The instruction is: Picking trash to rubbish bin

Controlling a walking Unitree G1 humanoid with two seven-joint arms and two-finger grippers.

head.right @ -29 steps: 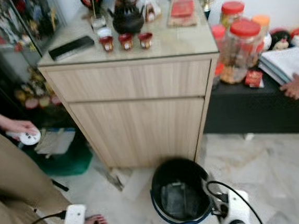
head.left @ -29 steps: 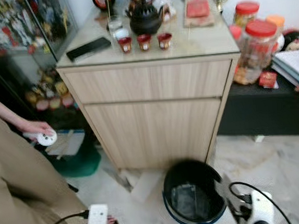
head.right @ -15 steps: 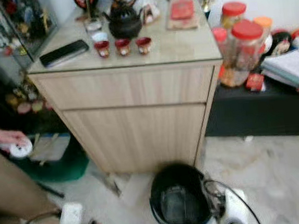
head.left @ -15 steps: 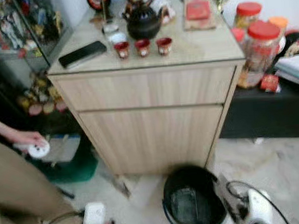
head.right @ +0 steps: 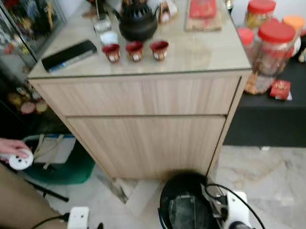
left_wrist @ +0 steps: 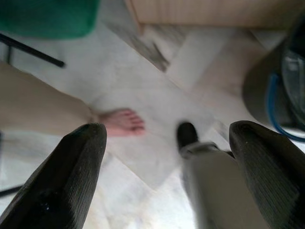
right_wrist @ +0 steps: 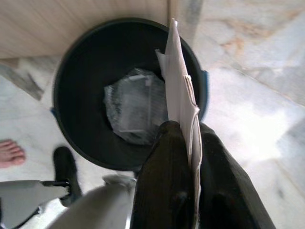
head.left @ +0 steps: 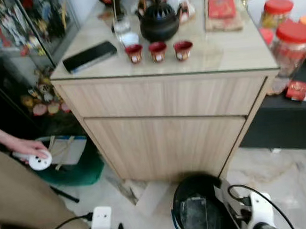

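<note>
A black round rubbish bin [head.left: 177,206] stands on the floor at the foot of a wooden cabinet. Crumpled clear plastic [right_wrist: 133,107] lies at its bottom. My right gripper [right_wrist: 187,132] is shut on a folded white sheet of paper [right_wrist: 177,86], which sticks up over the bin's rim [right_wrist: 64,81] on the near right side. My right arm [head.left: 260,217] is just right of the bin. My left gripper [left_wrist: 169,129] hangs open over bare floor, with nothing between its fingers, left of the bin.
The light wood cabinet [head.left: 165,129] carries a teapot, small red cups and a phone. A person in beige trousers stands at the left, a hand on a white round device [head.left: 39,161], a bare foot [left_wrist: 121,121] near my left gripper. A green basin [head.left: 80,169] sits left.
The whole picture has shifted as my head camera moved, so the bin sits lower in view. Both arms stay low at the bottom edge.
</note>
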